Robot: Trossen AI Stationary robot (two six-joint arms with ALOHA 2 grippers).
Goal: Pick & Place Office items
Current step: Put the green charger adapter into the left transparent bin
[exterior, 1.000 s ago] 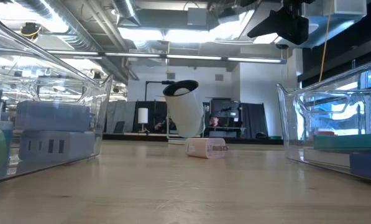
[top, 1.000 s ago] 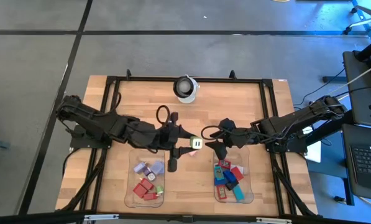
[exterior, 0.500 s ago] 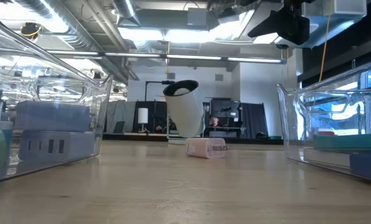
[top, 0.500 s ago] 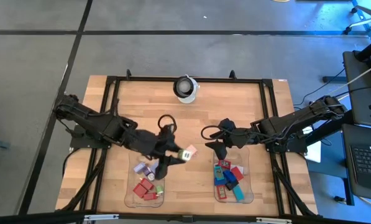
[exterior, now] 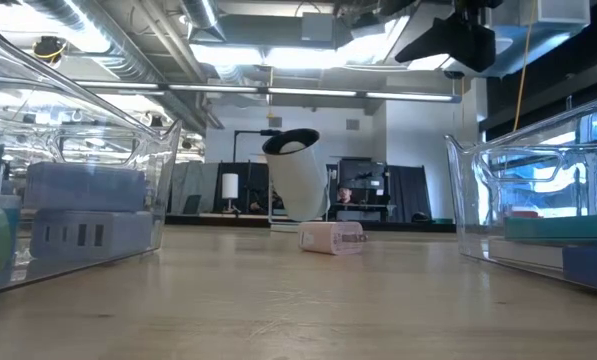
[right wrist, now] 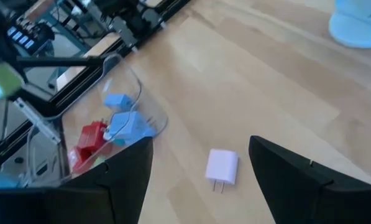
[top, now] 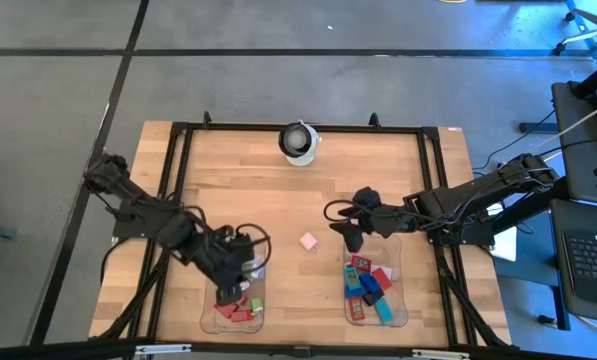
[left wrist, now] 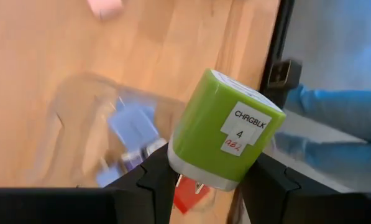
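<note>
Two clear trays sit on the table (top: 228,200), and the left tray (top: 210,315) is where the left arm is working. The left gripper (left wrist: 204,180) hangs over that tray, and its two fingers are squeezed onto a green block (left wrist: 225,127) with a white label, prongs pointing down between them. The tray under it already has lilac and red items in it. To do this step well, I think the arm should go low over a bare spot in the tray, hold the block level, then open the fingers slowly so it drops in and does not bounce out or hit the wall. The right tray (top: 403,315) holds red, blue and teal items. The right gripper (top: 350,235) waits just above that tray with its fingers wide apart and nothing in them. A small pink block (top: 307,241) lies alone on the wood between the two trays, close to the right gripper. It looks like the next one to pick.
</note>
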